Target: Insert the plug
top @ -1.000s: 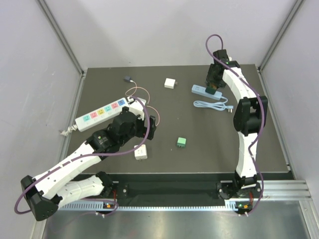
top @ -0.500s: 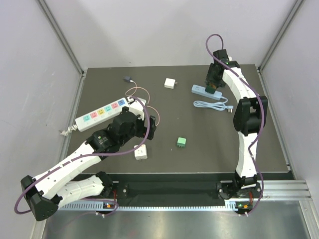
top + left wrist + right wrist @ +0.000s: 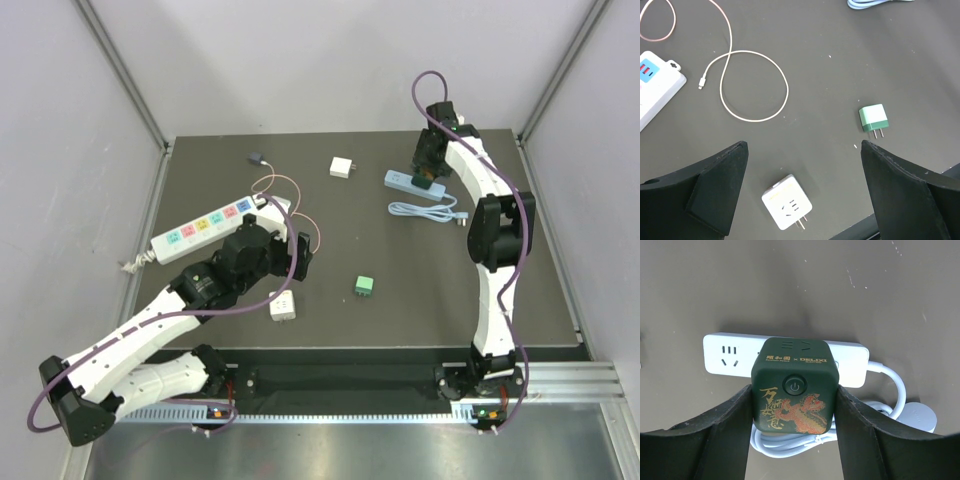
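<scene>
Nearest you, your left hand (image 3: 802,145) hangs wide open over the bench (image 3: 840,60), holding nothing. The white adapter (image 3: 787,201) lies just below it and the small green plug (image 3: 873,120) off to one side. Far right now: your right hand (image 3: 795,407) is closed partway around the dark green cube plug (image 3: 795,382). The cube sits directly over the middle of the pale power strip (image 3: 727,354), whose long axis runs side to side, in line with your two fingers. The prongs are hidden beneath the cube, so I can't tell whether they're seated or only resting on the socket. It looks like a straight push down, and the right arm is the one placed for it.
</scene>
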`<state>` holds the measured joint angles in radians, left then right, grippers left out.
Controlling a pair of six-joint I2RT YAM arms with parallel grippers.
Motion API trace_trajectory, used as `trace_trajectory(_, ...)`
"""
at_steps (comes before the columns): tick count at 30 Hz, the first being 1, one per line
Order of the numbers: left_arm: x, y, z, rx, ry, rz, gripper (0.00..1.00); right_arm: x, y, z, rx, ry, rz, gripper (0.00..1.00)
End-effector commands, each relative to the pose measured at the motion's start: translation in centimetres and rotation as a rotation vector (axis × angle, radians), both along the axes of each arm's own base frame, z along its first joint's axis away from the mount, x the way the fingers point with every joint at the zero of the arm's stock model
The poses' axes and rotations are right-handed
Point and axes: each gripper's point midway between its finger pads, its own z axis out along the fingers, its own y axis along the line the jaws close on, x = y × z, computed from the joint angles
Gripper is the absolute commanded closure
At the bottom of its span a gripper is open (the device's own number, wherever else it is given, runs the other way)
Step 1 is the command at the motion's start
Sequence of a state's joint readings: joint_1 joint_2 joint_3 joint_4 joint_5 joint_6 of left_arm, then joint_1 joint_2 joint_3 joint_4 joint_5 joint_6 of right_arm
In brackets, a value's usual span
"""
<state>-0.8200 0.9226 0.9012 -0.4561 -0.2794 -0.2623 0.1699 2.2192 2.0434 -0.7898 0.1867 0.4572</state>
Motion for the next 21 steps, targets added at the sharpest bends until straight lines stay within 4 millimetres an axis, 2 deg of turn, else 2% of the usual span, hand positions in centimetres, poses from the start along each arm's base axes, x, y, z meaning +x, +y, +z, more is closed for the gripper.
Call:
trace_trajectory(1, 0.3, 0.1, 1.2, -0.027, -0.045, 0.009, 0.01, 0.2, 0.1, -0.5, -0.003, -0.003, -0.015, 1.0)
trace_trajectory(10, 0.4, 0.2, 1.3, -0.025, -0.053, 0.014, 0.01, -0.1, 0.7, -0.9, 0.005, 0.017, -0.017, 1.0)
trace_trajectory(21, 0.2, 0.2, 1.4, -0.034, -0.053, 0.005, 0.01, 0.0, 1.0, 0.7, -0.007, 0.006, -0.022, 1.0)
